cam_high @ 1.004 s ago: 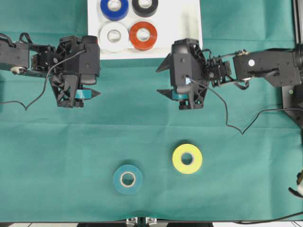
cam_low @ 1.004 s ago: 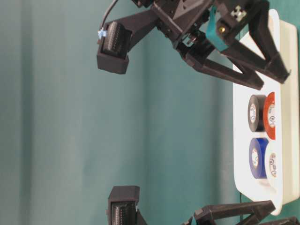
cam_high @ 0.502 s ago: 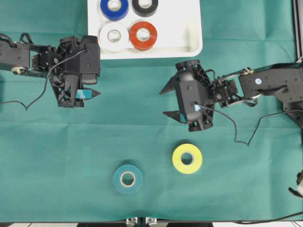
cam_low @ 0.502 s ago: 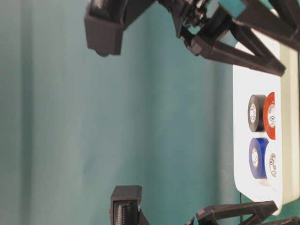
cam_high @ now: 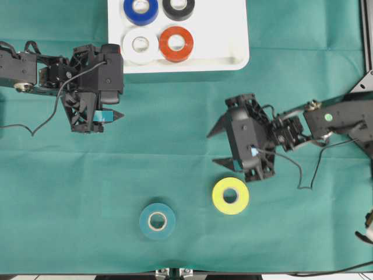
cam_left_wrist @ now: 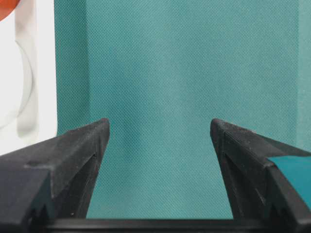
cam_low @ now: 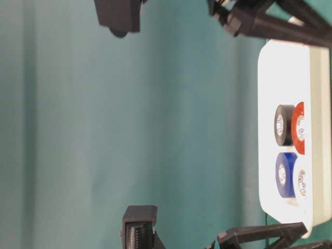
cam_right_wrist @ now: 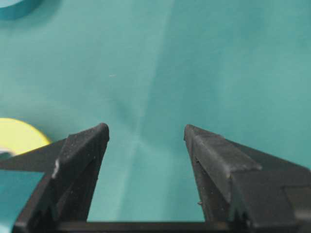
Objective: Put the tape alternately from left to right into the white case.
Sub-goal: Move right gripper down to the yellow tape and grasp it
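Green cloth is covering the counter [cam_high: 175, 134]. Four tape rolls are sitting in the white case [cam_high: 233, 35]; the yellow roll [cam_high: 230, 195] and teal roll [cam_high: 157, 221] are lying outside it. The right end effector [cam_high: 218, 147], wide open and empty, is hovering just beside the yellow roll; approaching off-centre, one jaw is likely to nudge it away. The left end effector [cam_high: 116, 115] is waiting, spread and empty.

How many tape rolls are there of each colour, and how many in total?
Blue tape roll: 1
Black tape roll: 1
White tape roll: 1
Red-orange tape roll: 1
Yellow tape roll: 1
Teal tape roll: 1
Total: 6
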`<action>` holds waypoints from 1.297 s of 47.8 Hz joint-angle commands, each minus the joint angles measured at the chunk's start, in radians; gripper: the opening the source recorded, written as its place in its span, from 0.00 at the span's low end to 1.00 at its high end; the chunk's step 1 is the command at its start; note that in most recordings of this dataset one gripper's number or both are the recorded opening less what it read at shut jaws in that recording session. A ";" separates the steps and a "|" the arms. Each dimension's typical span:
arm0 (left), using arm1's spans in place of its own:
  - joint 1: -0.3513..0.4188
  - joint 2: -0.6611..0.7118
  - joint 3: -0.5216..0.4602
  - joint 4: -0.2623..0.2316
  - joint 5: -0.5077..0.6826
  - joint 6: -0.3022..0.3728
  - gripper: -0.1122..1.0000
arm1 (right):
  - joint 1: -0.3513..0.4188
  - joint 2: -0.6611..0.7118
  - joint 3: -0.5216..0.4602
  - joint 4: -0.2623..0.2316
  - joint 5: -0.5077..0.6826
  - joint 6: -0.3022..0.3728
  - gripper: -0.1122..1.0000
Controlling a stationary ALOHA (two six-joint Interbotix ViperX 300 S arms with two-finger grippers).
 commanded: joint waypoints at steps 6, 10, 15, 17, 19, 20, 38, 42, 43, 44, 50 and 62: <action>-0.003 -0.009 -0.009 -0.002 -0.006 -0.017 0.92 | 0.066 -0.023 0.002 0.003 -0.005 0.069 0.73; -0.003 -0.011 -0.009 -0.002 -0.008 -0.023 0.92 | 0.087 -0.021 0.006 0.003 -0.003 0.092 0.73; -0.005 -0.009 -0.011 -0.002 -0.008 -0.025 0.92 | 0.114 -0.021 0.011 0.003 -0.003 0.118 0.73; -0.005 -0.011 -0.011 -0.002 -0.008 -0.025 0.92 | 0.121 -0.021 0.012 0.003 -0.005 0.127 0.73; -0.008 -0.009 -0.012 -0.002 -0.008 -0.025 0.92 | 0.129 -0.020 0.014 0.003 -0.005 0.138 0.73; -0.008 -0.009 -0.012 -0.002 -0.008 -0.025 0.92 | 0.132 -0.020 0.014 0.003 -0.005 0.143 0.73; -0.012 -0.009 -0.009 -0.002 -0.008 -0.026 0.92 | 0.153 0.014 0.008 0.000 0.002 0.199 0.73; -0.012 -0.009 -0.009 -0.002 -0.008 -0.026 0.92 | 0.152 0.023 0.002 -0.002 0.008 0.199 0.73; -0.014 -0.009 -0.009 -0.002 -0.008 -0.026 0.92 | 0.152 0.026 0.002 0.000 0.009 0.201 0.73; -0.012 -0.009 -0.009 -0.002 -0.006 -0.026 0.92 | 0.153 0.028 0.000 0.000 0.011 0.201 0.73; -0.012 -0.009 -0.009 -0.002 -0.006 -0.026 0.92 | 0.152 0.046 -0.003 0.000 0.015 0.204 0.73; -0.012 -0.009 -0.011 -0.002 -0.008 -0.026 0.92 | 0.153 0.081 -0.014 0.000 0.015 0.221 0.73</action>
